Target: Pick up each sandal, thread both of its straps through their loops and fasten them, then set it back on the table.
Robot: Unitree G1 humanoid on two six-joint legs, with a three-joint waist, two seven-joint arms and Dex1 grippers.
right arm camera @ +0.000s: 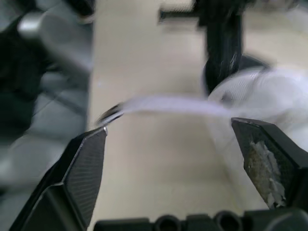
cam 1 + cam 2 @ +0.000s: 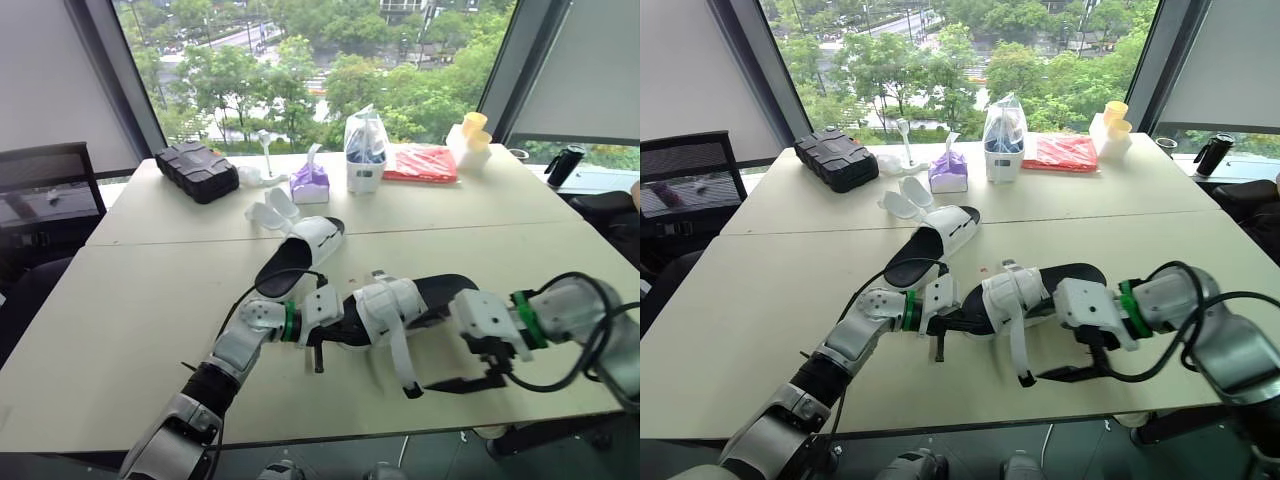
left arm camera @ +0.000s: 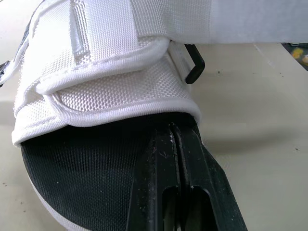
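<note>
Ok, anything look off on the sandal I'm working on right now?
Yes: one strap of the near sandal is unfastened, trailing loose across the table toward the near edge, its tip by the open right gripper. Nothing else stands out.

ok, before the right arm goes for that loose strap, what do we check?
1. Left gripper shut on the near sandal: ok.
2. Right gripper open: ok.
3. Loose strap in front of the open right gripper, not gripped: ok.
4. That strap threaded through its loop: not ok, it hangs free off the sandal.
5. Other strap fastened: cannot tell.
6. Second sandal lies apart, behind the work: ok.
</note>
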